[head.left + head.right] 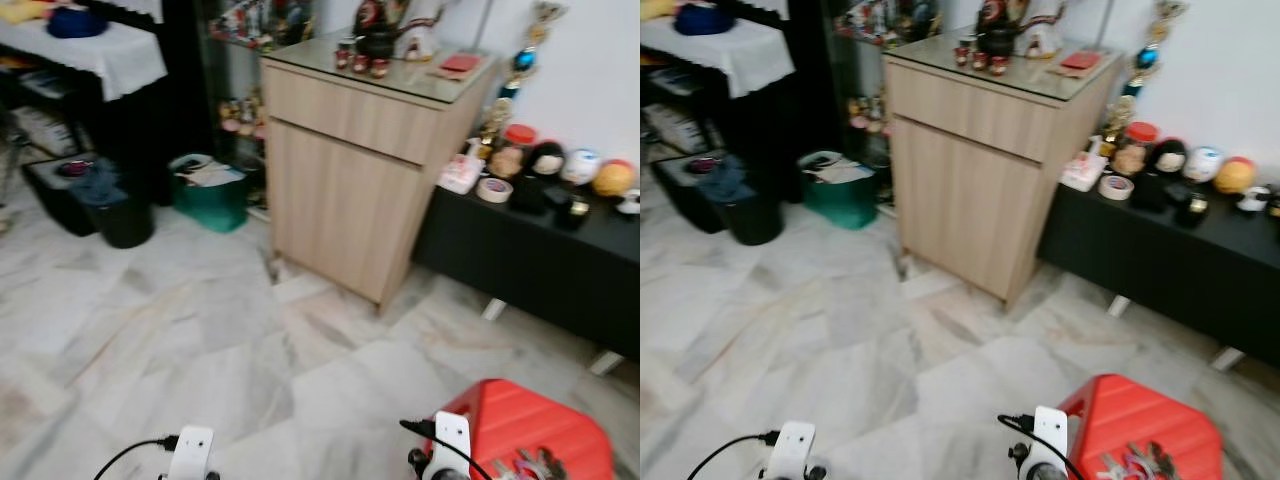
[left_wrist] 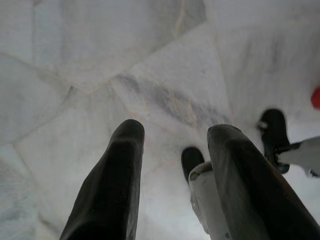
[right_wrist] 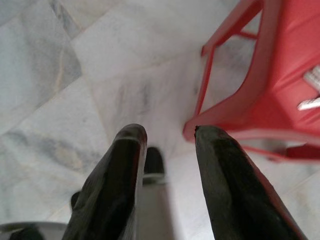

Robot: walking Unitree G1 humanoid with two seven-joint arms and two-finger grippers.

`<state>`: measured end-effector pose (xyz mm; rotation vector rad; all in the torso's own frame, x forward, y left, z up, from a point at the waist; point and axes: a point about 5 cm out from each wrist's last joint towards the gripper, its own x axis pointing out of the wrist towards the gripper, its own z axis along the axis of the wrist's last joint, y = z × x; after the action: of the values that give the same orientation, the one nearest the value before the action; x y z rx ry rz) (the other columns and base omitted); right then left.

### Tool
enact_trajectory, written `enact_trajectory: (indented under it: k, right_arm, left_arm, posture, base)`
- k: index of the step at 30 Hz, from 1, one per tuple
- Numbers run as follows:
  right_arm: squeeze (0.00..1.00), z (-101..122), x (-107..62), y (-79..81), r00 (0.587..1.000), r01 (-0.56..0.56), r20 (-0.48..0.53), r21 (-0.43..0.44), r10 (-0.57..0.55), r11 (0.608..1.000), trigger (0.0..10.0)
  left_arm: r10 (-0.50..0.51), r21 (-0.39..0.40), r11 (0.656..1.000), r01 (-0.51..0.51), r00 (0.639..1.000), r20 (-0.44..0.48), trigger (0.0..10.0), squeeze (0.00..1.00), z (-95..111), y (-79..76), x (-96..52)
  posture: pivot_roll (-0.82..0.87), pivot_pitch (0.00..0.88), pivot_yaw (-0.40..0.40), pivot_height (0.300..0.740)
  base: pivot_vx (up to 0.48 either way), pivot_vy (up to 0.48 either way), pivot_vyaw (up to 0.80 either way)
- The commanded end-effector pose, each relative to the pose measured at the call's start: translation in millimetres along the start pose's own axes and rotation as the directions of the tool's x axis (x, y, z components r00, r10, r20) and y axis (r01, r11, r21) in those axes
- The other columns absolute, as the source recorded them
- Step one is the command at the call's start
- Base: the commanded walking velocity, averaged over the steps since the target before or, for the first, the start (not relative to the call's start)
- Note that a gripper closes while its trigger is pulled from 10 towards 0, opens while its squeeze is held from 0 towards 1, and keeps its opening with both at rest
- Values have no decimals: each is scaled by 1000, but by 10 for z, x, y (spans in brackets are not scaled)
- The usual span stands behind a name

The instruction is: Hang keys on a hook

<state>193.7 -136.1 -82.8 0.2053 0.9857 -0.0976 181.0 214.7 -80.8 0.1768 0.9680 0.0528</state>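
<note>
From the head camera, a red stool stands on the marble floor at the robot's lower right, and a bunch of keys lies on its seat, at the near edge. Beyond the stool, further from the robot, a wooden cabinet stands against the wall with a dark teapot and small red cups on its glass top. To the right of the cabinet, a low black bench carries a roll of tape, a red-lidded jar and several round figures (too blurred to name). To the left of the cabinet sits a green box with papers in it, then a black bin holding something bluish — cloth, by the look of it.

The right eye view shows the same room; the keys again lie on the stool's seat, beside the right arm's wrist.

In the left wrist view, the left gripper hangs over bare marble, its two black fingers apart with nothing between them.

In the right wrist view, the right gripper also has its fingers apart and empty — it hangs over the floor just beside the stool's leg and seat edge, and a glint of metal lies on the seat.
</note>
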Motion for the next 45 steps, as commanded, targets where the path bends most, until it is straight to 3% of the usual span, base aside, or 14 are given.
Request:
enact_trajectory:
  k: [1,6,15,26,30,33,45]
  right_arm:
    - [0,44,2,-49,1000,18,13,16,-18,1000,10000]
    - [0,72,4,-76,999,35,24,16,-36,999,10000]
    - [0,120,6,-106,999,31,40,8,-31,999,10000]
    - [0,120,2,-100,997,34,65,32,-36,999,10000]
    - [0,126,-8,-117,993,38,109,50,-43,998,10000]
    - [0,113,-8,-133,995,35,95,16,-36,999,10000]
    - [0,144,-10,-192,992,53,111,16,-54,998,10000]
  left_arm:
    - [-13,16,1000,13,1000,-9,10000,0,20,-102,9]
    - [-13,9,1000,13,1000,2,10000,0,66,-136,17]
    - [13,-28,1000,-13,1000,0,10000,0,-12,-7,-2]
    - [5,-32,999,-4,1000,10,10000,0,-51,-73,-13]
    - [2,-42,999,-1,1000,21,10000,0,-33,-90,-11]
    - [8,-62,998,-6,1000,27,10000,0,-22,-97,-10]
    - [-1,-63,998,2,1000,20,10000,0,-33,-145,-10]
  posture:
    - [99,0,-66,735]
    - [105,0,-78,735]
    - [103,0,-92,735]
    - [94,0,-87,735]
    - [100,0,-95,735]
    - [106,0,-102,735]
    - [85,0,-107,735]
  base:
    - [0,0,-781]
    - [0,0,-781]
    - [0,0,-781]
    - [0,0,-781]
    - [0,0,0]
    - [0,0,0]
    - [0,0,0]
